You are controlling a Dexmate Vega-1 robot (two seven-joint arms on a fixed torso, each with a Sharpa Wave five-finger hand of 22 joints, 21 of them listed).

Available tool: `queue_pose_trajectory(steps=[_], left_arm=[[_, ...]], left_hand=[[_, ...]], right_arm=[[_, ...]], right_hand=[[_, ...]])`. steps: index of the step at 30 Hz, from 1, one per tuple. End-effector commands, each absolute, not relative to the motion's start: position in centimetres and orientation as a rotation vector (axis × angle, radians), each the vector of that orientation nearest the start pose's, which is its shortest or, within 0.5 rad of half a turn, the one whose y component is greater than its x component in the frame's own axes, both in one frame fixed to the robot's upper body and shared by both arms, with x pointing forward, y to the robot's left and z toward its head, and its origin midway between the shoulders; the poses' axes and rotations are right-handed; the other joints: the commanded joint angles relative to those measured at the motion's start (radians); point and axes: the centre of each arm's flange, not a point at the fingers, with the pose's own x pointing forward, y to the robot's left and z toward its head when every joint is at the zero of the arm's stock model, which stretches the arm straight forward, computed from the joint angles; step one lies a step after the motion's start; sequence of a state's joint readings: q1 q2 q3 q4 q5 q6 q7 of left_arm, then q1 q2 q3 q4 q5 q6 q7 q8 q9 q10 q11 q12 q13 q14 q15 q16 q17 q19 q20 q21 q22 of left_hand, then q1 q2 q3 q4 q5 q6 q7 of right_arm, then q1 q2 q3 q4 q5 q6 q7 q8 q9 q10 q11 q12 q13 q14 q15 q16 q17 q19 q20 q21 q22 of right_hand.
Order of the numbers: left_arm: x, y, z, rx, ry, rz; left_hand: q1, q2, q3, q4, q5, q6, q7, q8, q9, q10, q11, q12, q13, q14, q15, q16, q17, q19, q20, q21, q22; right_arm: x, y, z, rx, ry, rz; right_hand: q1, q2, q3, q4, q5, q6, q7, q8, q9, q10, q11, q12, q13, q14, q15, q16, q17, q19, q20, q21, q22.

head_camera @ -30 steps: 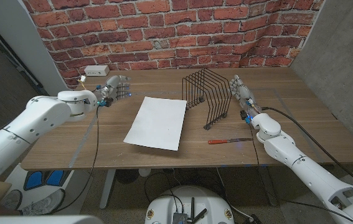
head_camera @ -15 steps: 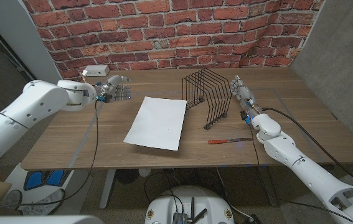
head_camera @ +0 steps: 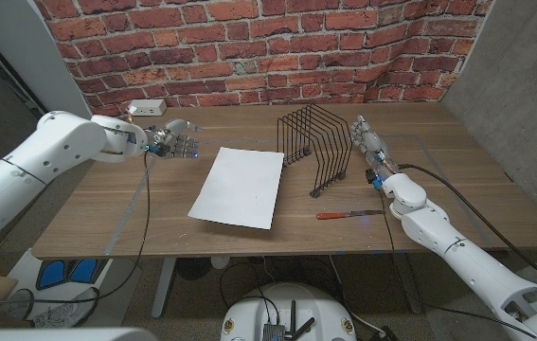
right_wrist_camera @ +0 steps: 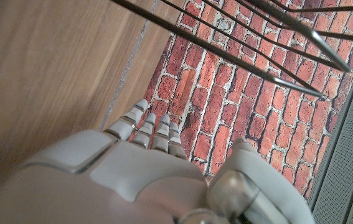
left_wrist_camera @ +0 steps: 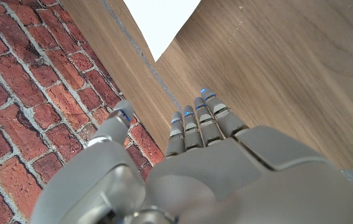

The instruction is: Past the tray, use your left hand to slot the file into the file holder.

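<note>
In the head view the white file (head_camera: 239, 187) lies flat on the wooden table (head_camera: 457, 180), near the middle, with nothing touching it. Just beside its right edge stands the black wire file holder (head_camera: 316, 147), upright and apart from the sheet. The left hand (head_camera: 178, 140) hovers over the table to the left of the file's far corner, fingers spread and holding nothing. The right hand (head_camera: 366, 137) stands just to the right of the file holder, fingers straight and together pointing toward the brick wall (head_camera: 249, 47), nothing in it. A red-handled tool (head_camera: 349, 215) lies near the front edge beside the right forearm, and a white power strip (head_camera: 146, 107) sits at the back left by the wall. In the left wrist view the left hand (left_wrist_camera: 188, 162) has its fingers (left_wrist_camera: 204, 121) stretched out side by side and the thumb set apart, empty, with a corner of the file (left_wrist_camera: 160, 22) ahead of the fingertips. In the right wrist view the right hand (right_wrist_camera: 139, 171) shows extended, empty fingers (right_wrist_camera: 148, 127), with the wires of the file holder (right_wrist_camera: 251, 50) close by.
</note>
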State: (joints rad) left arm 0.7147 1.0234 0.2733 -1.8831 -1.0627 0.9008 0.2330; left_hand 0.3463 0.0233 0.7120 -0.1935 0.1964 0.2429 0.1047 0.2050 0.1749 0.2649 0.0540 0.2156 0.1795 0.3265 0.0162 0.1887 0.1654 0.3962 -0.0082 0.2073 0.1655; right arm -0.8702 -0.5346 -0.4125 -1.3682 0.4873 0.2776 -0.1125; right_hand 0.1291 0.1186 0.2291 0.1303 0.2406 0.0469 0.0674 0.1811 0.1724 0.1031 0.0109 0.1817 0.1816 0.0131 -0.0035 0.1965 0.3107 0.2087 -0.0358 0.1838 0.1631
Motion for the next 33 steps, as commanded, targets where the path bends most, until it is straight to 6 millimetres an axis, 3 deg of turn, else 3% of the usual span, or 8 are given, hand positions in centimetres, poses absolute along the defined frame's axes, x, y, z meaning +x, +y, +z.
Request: queue_pose_trajectory(steps=[1, 7, 17, 26, 33], left_arm=[[56.7, 35.7, 6.2, 0.258, 0.173, -0.123], [56.7, 35.7, 5.9, 0.255, 0.207, -0.150], [56.0, 35.9, 6.5, 0.271, 0.242, -0.171], [55.2, 37.2, 6.7, 0.256, 0.262, -0.163], [55.6, 37.9, 5.6, 0.186, 0.290, -0.212]], left_hand=[[0.027, -0.007, 0.000, 0.000, 0.006, 0.019, 0.000, 0.008, 0.003, 0.027, -0.003, 0.005, 0.002, 0.024, -0.001, 0.006, 0.002, 0.029, 0.001, 0.005, 0.003], [0.030, -0.034, -0.018, 0.004, -0.001, 0.029, -0.003, 0.005, 0.003, 0.038, -0.005, 0.003, 0.003, 0.046, -0.008, 0.007, 0.003, 0.045, -0.003, 0.005, 0.003], [0.035, -0.049, -0.028, 0.006, -0.004, 0.031, -0.002, 0.001, 0.003, 0.047, -0.007, 0.002, 0.003, 0.061, -0.015, 0.008, 0.003, 0.057, -0.003, 0.005, 0.004], [0.047, -0.057, -0.032, 0.006, -0.005, 0.036, 0.000, -0.001, 0.003, 0.059, -0.011, 0.002, 0.004, 0.072, -0.017, 0.007, 0.003, 0.068, -0.001, 0.004, 0.004], [0.076, -0.070, -0.037, 0.004, -0.006, 0.066, -0.001, 0.004, 0.003, 0.081, -0.010, 0.002, 0.003, 0.099, -0.023, 0.007, 0.002, 0.106, -0.005, 0.010, 0.004]], right_arm=[[64.3, -27.4, -3.5, -0.120, -0.600, 0.119], [64.4, -27.4, -3.5, -0.121, -0.598, 0.111], [64.6, -27.4, -3.3, -0.120, -0.599, 0.102], [64.9, -27.4, -3.3, -0.118, -0.597, 0.099], [65.2, -27.2, -3.1, -0.121, -0.595, 0.102]], right_hand=[[-0.012, 0.024, 0.008, -0.002, 0.006, 0.003, 0.000, 0.007, 0.002, 0.008, -0.007, 0.008, 0.001, 0.003, -0.011, 0.007, 0.000, 0.007, -0.023, 0.003, 0.003], [-0.013, 0.025, 0.010, -0.002, 0.006, 0.006, -0.005, 0.008, 0.002, 0.008, -0.007, 0.008, 0.001, 0.003, -0.012, 0.007, -0.002, 0.008, -0.021, 0.003, 0.003], [-0.013, 0.025, 0.013, -0.002, 0.007, 0.008, -0.007, 0.008, 0.002, 0.008, -0.008, 0.008, 0.001, 0.004, -0.013, 0.007, -0.005, 0.011, -0.020, 0.004, 0.003], [-0.013, 0.026, 0.017, -0.003, 0.007, 0.011, -0.010, 0.008, 0.002, 0.009, -0.010, 0.008, 0.001, 0.005, -0.015, 0.008, -0.008, 0.016, -0.019, 0.005, 0.003], [-0.012, 0.027, 0.020, -0.004, 0.008, 0.013, -0.012, 0.008, 0.002, 0.012, -0.012, 0.009, 0.001, 0.007, -0.016, 0.009, -0.010, 0.016, -0.019, 0.005, 0.003]])
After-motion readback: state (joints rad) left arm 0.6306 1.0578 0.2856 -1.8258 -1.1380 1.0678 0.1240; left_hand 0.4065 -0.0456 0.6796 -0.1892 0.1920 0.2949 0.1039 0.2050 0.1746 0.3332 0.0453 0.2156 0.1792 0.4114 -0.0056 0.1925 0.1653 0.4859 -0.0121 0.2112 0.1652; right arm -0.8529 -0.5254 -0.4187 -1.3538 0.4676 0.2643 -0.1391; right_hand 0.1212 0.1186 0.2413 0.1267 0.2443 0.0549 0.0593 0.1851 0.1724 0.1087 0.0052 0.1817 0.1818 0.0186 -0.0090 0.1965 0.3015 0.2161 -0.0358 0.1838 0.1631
